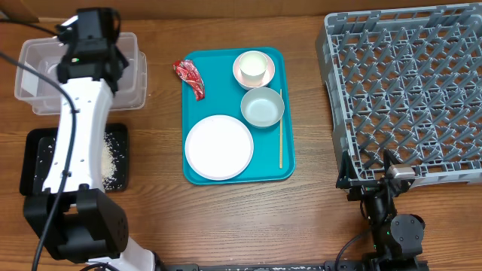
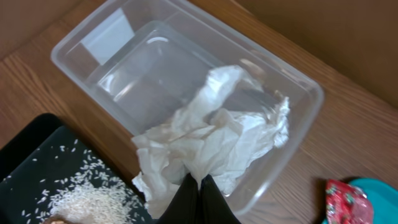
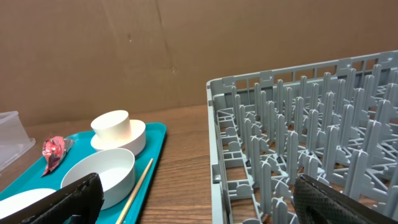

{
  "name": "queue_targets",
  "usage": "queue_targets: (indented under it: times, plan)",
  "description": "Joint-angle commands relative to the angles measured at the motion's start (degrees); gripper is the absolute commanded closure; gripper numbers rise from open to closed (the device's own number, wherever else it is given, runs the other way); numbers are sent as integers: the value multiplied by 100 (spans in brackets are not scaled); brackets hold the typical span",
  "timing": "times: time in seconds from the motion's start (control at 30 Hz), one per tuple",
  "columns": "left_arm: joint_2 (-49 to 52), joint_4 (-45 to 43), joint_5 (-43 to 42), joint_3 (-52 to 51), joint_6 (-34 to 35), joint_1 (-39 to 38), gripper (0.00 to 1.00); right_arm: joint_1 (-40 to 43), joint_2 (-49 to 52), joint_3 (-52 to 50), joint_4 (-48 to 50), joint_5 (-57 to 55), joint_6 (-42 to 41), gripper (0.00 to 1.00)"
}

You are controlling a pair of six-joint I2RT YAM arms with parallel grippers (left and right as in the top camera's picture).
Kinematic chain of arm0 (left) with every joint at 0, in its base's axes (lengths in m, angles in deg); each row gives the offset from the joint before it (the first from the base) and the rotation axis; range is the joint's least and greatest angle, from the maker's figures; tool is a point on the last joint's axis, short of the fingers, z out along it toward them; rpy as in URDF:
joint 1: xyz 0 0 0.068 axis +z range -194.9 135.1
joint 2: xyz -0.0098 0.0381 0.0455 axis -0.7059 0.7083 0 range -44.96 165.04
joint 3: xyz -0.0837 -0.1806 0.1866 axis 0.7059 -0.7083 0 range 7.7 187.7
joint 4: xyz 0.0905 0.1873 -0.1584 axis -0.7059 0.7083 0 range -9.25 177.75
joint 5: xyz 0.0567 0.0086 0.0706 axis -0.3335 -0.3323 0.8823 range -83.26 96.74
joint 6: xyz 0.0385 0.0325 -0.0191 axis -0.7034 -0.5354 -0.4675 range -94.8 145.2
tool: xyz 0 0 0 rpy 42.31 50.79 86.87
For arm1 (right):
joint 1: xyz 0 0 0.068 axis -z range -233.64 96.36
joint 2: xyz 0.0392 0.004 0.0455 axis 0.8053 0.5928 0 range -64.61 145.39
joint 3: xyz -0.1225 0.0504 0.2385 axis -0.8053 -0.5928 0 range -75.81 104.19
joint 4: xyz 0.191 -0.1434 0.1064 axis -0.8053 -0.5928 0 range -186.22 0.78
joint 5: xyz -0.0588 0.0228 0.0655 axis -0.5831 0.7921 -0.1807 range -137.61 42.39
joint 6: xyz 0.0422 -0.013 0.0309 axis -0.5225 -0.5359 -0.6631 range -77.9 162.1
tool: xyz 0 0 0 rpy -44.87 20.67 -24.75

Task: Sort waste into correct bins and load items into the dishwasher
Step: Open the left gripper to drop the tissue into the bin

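Pinching tight, the left gripper (image 2: 200,182) has its jaws fully closed on a corner of the crumpled white napkin (image 2: 214,140). The napkin hangs over the clear tub (image 2: 74,45), draped across its near wall; can't tell if it touches the bottom. Just beside the tub sits the black tray (image 2: 22,158) w/ white rice crumbs (image 2: 81,198) scattered in it.

Over on the right, the right gripper (image 3: 205,198) has its jaws spread as wide as they go, nothing betw. them, held well above the table at the front corner of the grey dish rack (image 1: 407,83).

Mid-tabletop: the teal tray (image 1: 194,177) carries the round plate (image 1: 218,147), the grey-blue bowl (image 1: 262,107), the pink bowl (image 3: 138,138) w/ the white cup (image 3: 112,126) inside it, and the wooden stick (image 1: 281,128) along its right edge. The red wrapper (image 1: 190,77) lies at the tray's top-left corner, partly on the wood.
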Motion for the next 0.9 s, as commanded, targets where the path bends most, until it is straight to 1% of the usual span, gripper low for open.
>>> queue_targets:
  times: [0.0,0.07,0.1,0.13,0.17,0.2,0.33,0.47,0.57,0.7,0.8,0.87]
  plan:
    - [140,-57,-428,17,0,212,91,-15,-20,-59,50,-50,39,0]
    - [260,-79,-654,17,-2,310,51,-15,-20,-59,50,-50,39,0]
    - [345,-76,-754,17,-4,352,24,-15,-20,-59,50,-50,39,0]
    - [413,-61,-793,17,-7,387,12,-15,-20,-59,50,-50,39,0]
    - [470,-33,-796,17,-4,411,2,-15,-20,-59,50,-50,39,0]
    - [516,-9,-791,17,-7,415,0,-15,-20,-59,50,-52,39,0]
    - [603,85,-946,17,-4,396,0,-15,-20,-59,50,-52,39,0]
    - [531,136,-1609,20,-35,391,0,-15,-20,-59,50,-50,39,0]
    - [398,153,-2559,22,-518,385,1,-15,-20,-59,50,-50,39,0]
    - [142,83,-4218,28,-1045,330,16,-15,-20,-59,50,-52,39,0]
    - [-22,-149,-5611,28,-1099,197,21,-15,-20,-59,50,-50,39,0]
    - [-46,-345,-6129,26,-1078,63,21,-15,-20,-59,50,-50,39,0]
